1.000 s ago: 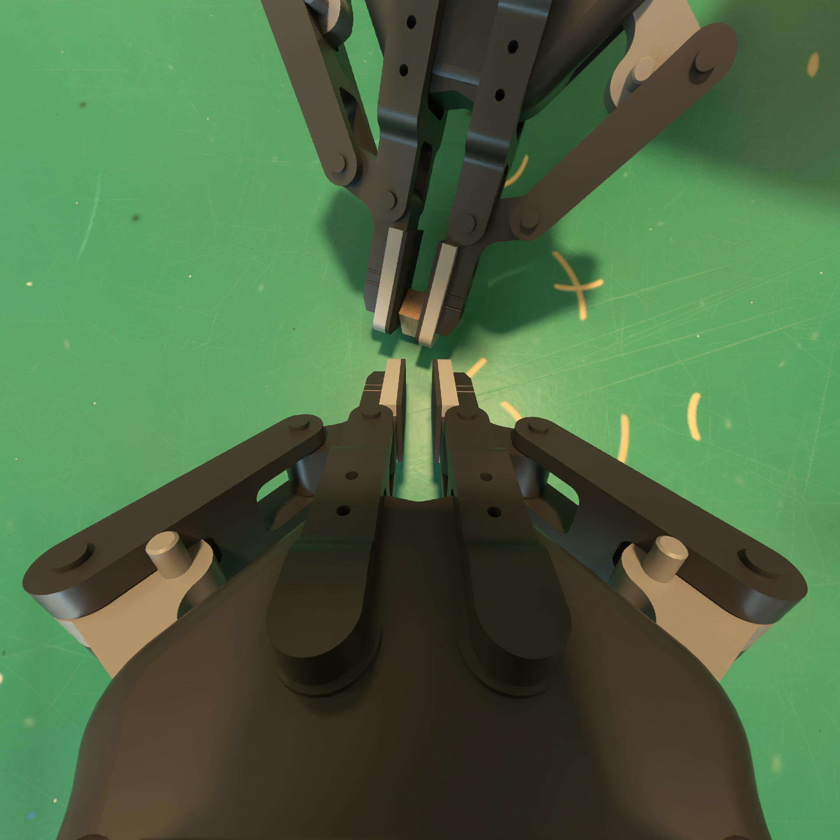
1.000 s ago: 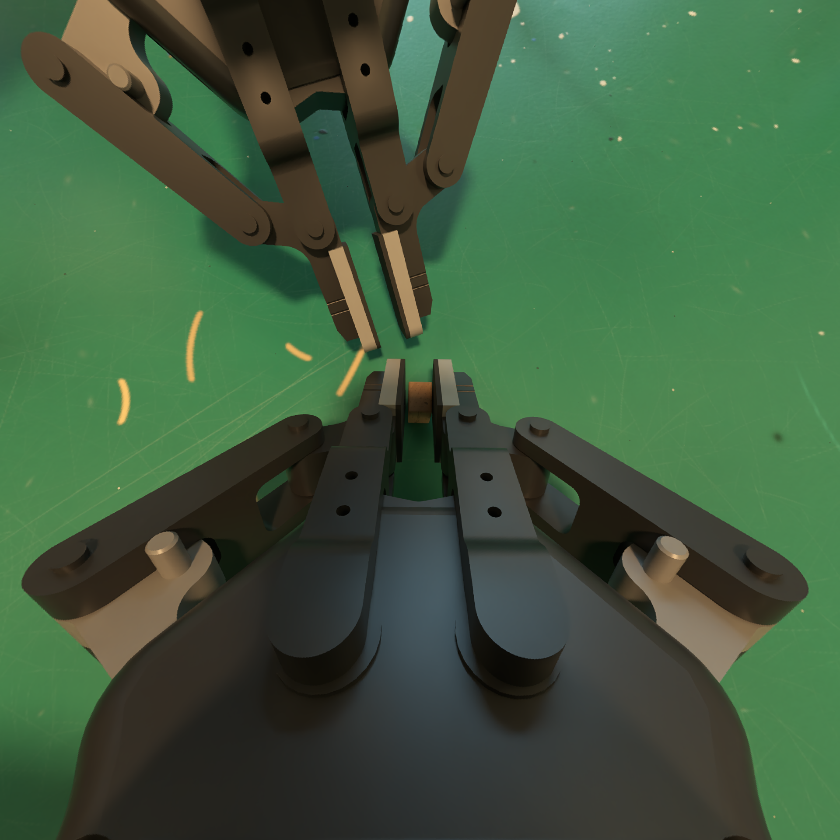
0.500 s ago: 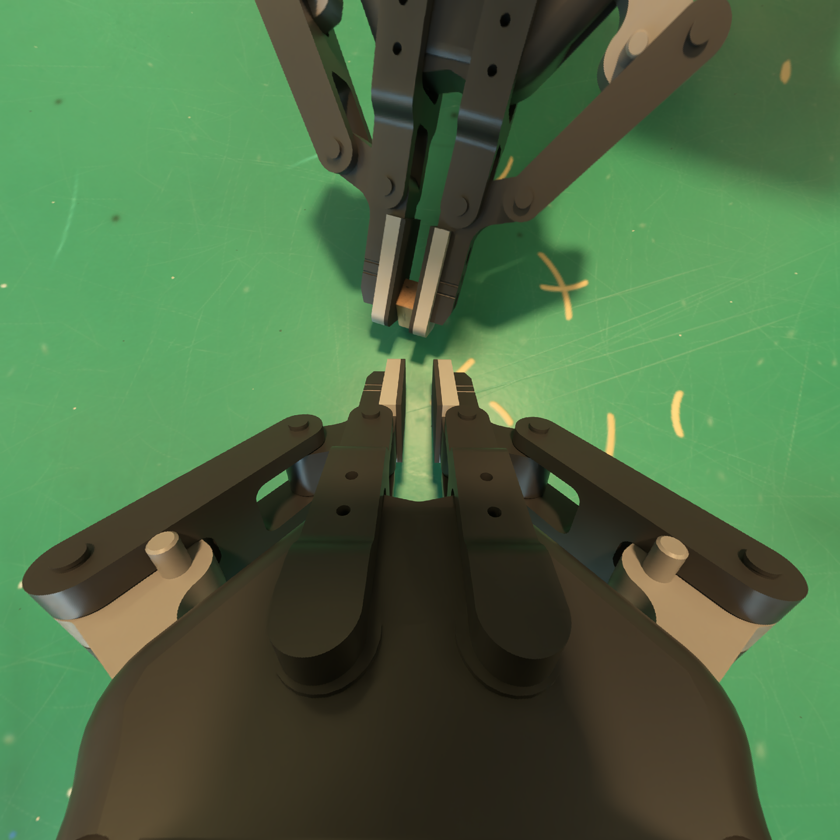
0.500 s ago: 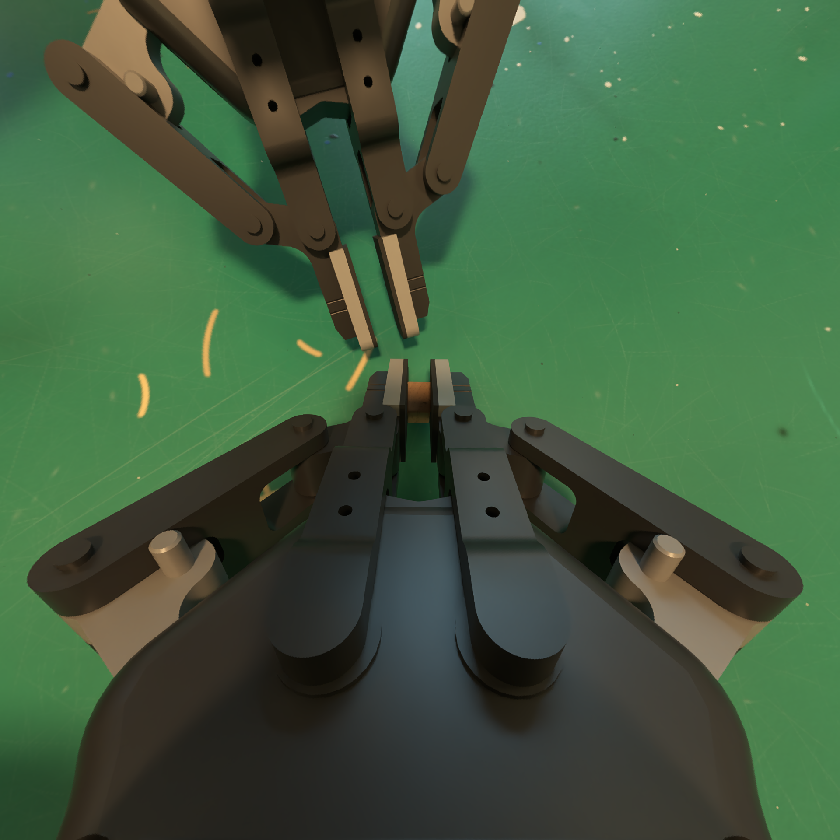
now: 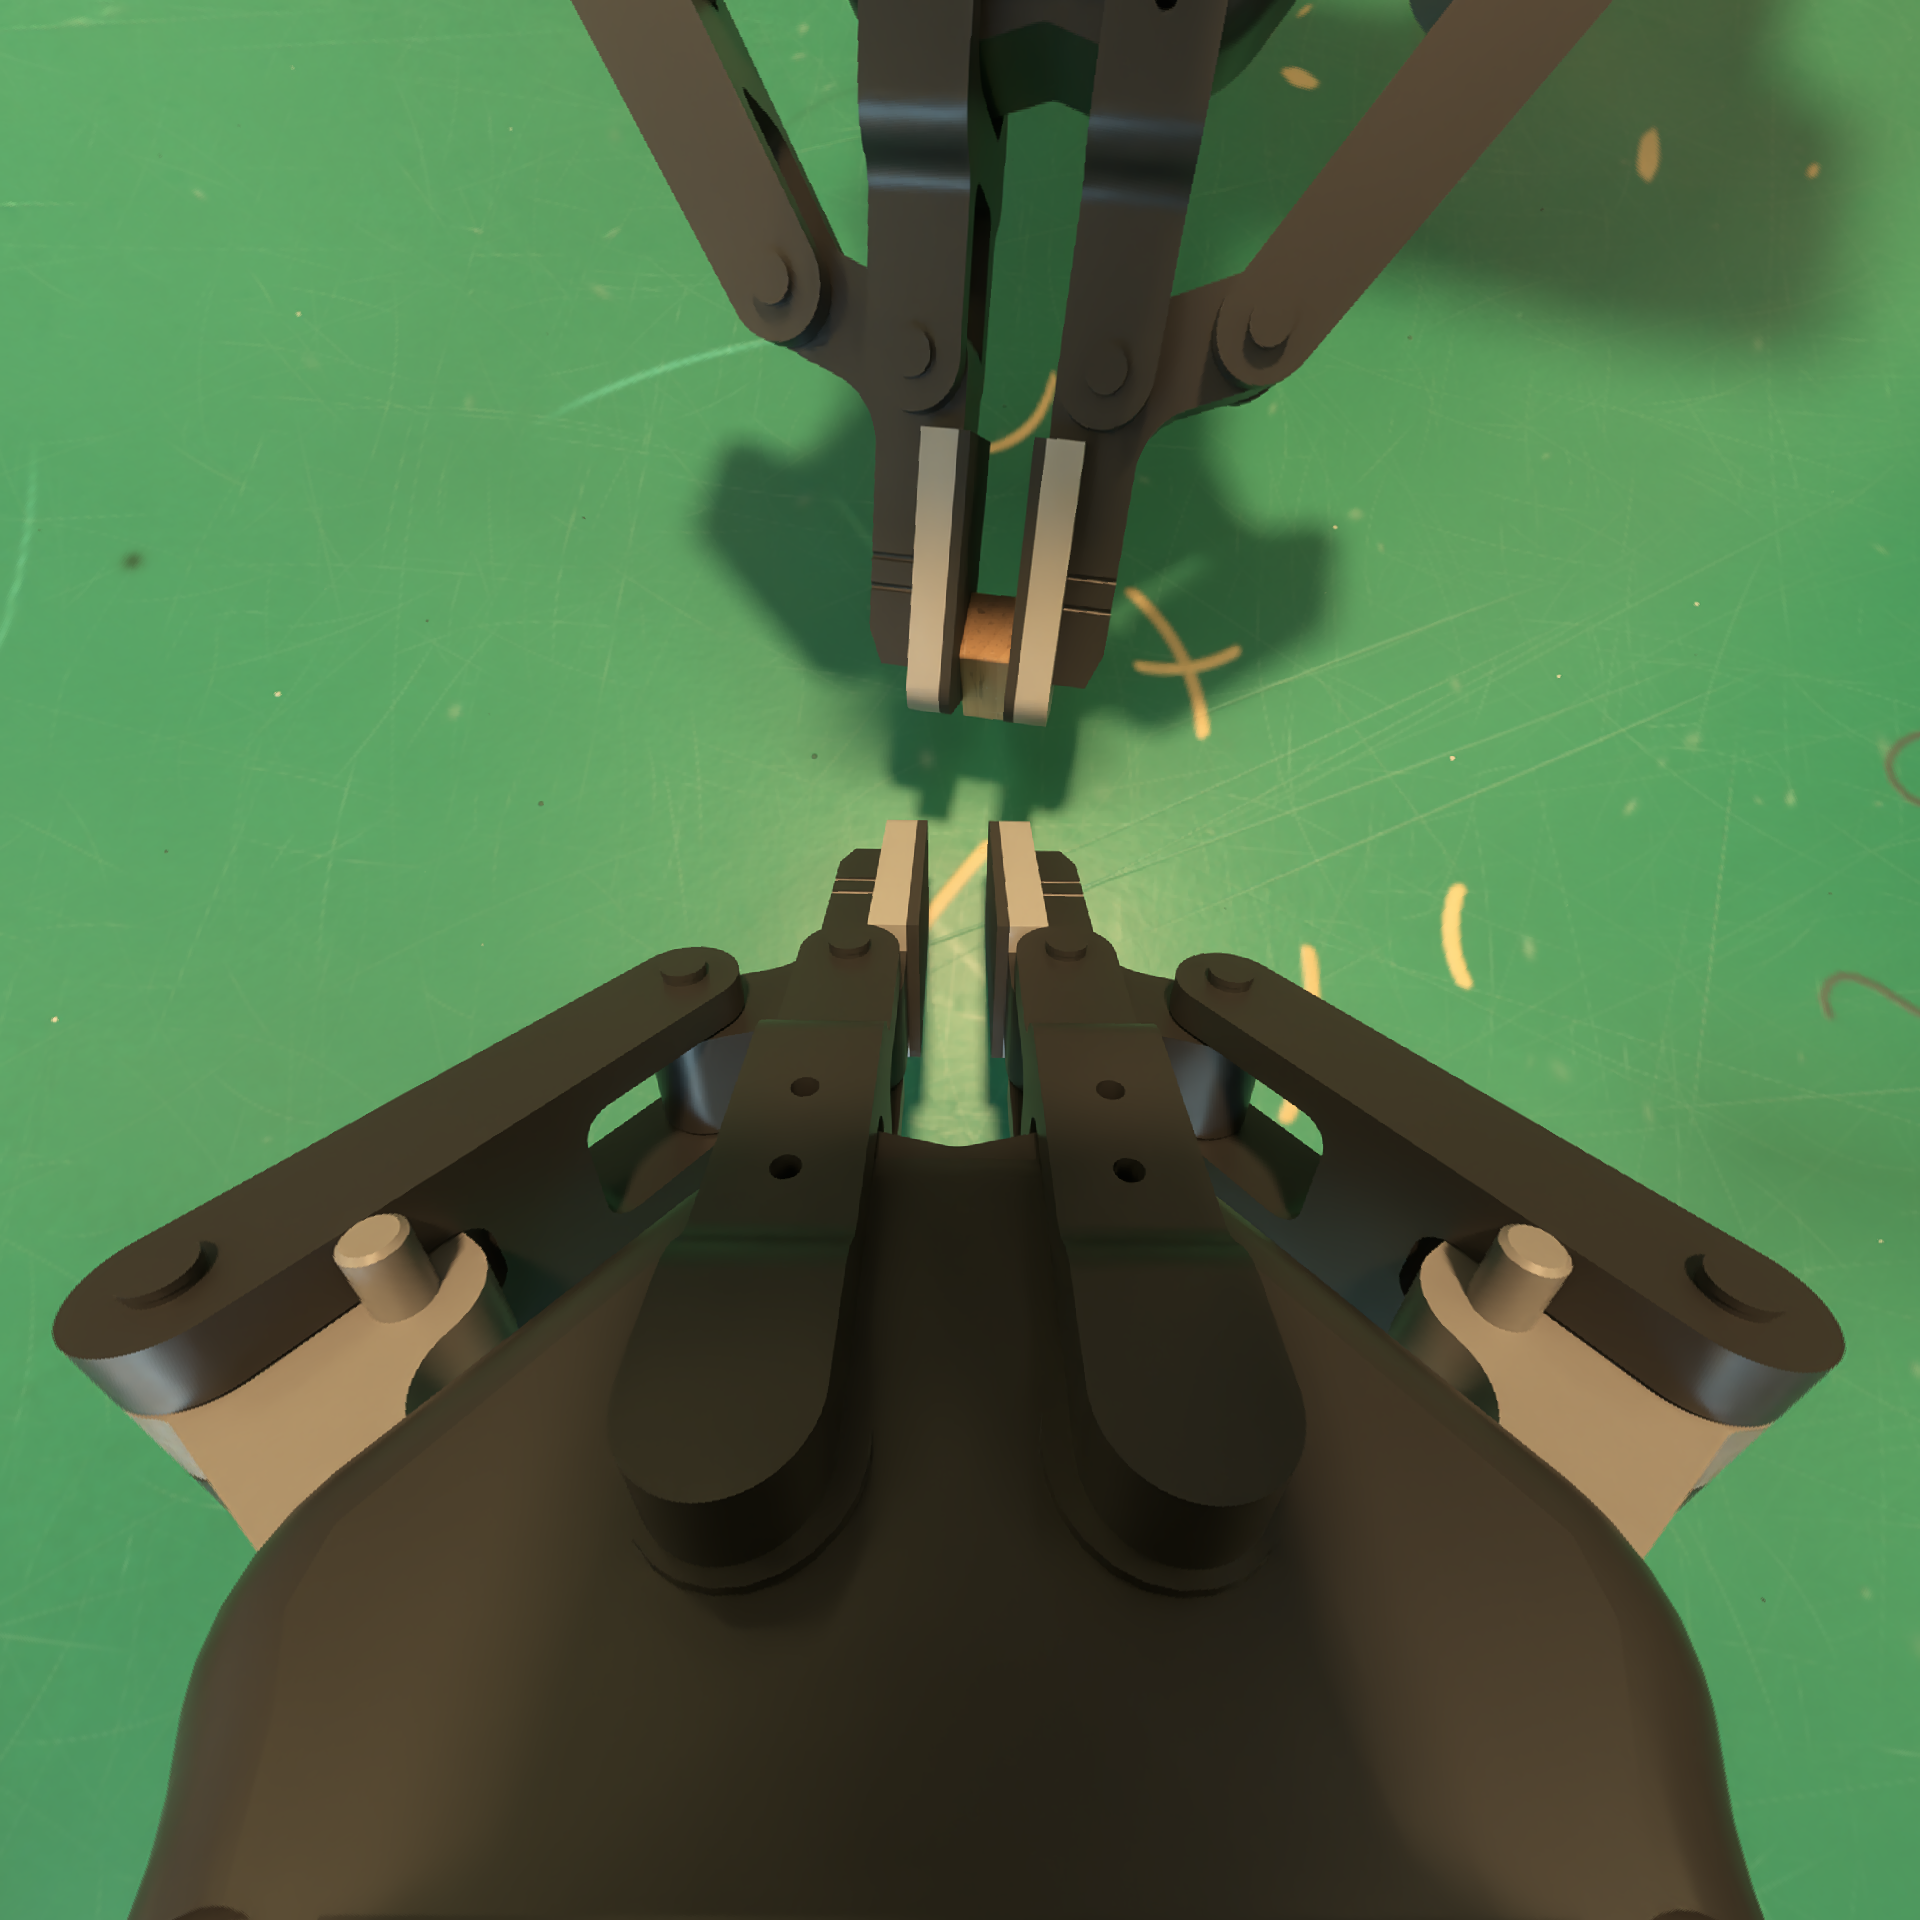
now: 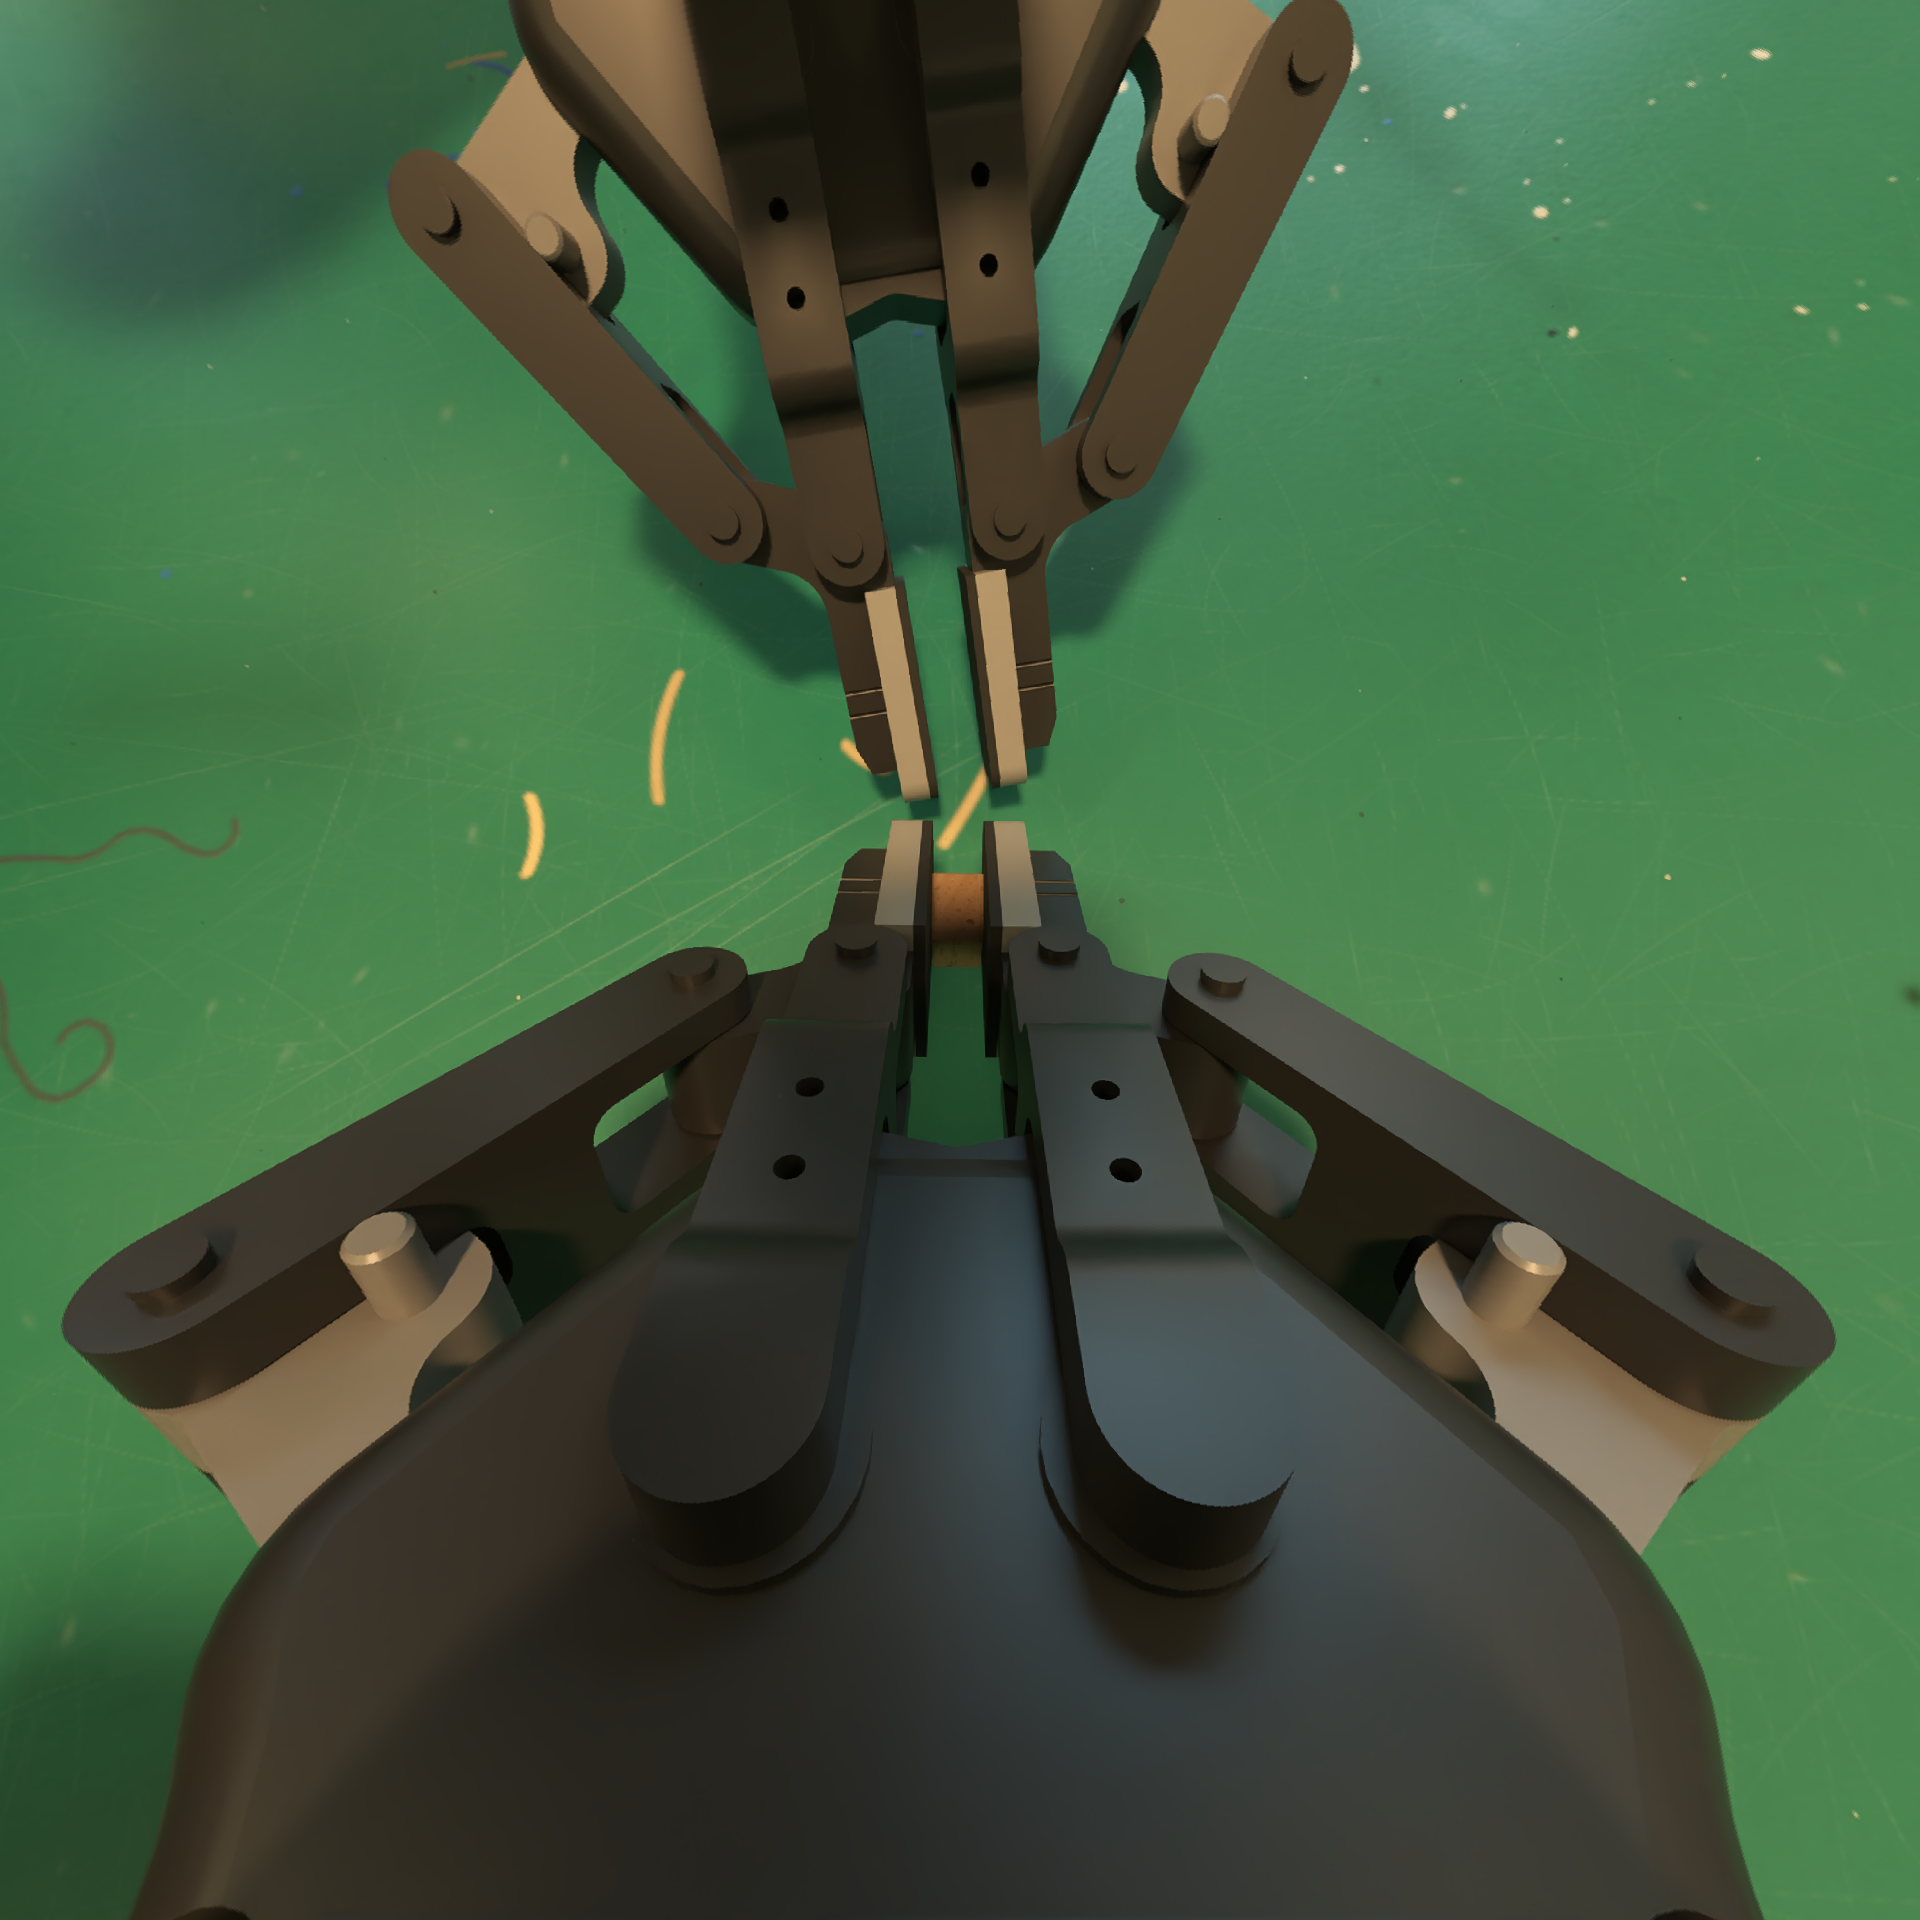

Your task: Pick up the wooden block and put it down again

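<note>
The small wooden block (image 6: 956,914) is gripped between the pads of my right gripper (image 6: 956,831), which is shut on it. In the left wrist view the block (image 5: 985,655) shows between the right gripper's tips (image 5: 977,712), held a little above the green mat, with its shadow below. My left gripper (image 5: 956,831) faces it tip to tip, a short way off. Its pads stand a narrow gap apart with nothing between them. In the right wrist view the left gripper (image 6: 961,784) shows just beyond the block.
The green mat (image 5: 312,623) is scratched and bears short orange marks (image 5: 1184,665) beside the grippers. Thin dark squiggles (image 6: 62,1039) lie at the left of the right wrist view. No other objects are in view.
The two grippers have swung into line and now face each other tip to tip. The right gripper still holds the block. The left gripper's gap is unchanged.
</note>
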You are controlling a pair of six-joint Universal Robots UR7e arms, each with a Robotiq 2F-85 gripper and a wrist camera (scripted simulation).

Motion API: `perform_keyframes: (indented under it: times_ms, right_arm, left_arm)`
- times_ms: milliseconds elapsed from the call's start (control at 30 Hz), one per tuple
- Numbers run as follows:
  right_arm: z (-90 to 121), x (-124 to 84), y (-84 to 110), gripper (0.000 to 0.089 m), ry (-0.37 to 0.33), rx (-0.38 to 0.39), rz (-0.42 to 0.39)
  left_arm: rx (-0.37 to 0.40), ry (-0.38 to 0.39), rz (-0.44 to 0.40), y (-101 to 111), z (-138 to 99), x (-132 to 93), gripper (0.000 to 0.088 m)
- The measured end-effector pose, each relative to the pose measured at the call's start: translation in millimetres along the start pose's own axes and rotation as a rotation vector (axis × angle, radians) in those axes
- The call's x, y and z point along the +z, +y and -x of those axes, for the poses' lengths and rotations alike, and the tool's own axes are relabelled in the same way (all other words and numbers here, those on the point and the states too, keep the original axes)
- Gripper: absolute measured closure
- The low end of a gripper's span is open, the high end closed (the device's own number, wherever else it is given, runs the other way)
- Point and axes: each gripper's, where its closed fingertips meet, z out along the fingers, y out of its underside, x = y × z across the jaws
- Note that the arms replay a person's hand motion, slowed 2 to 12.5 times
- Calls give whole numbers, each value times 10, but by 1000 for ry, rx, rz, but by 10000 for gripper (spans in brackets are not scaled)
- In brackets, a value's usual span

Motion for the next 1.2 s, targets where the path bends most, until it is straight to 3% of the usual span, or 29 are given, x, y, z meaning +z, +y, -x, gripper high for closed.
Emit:
perform_keyframes:
  times_ms: [167,600,1200]
  right_arm:
    - [-7,11,-7,809,37,-25,17]
    - [28,65,22,809,55,-62,66]
    - [28,93,50,810,87,-101,101]
  left_arm:
    - [11,-1,-1,-9,-10,7,782]
    - [63,-7,-3,-34,-59,30,786]
    - [64,-7,-1,-37,-70,42,791]
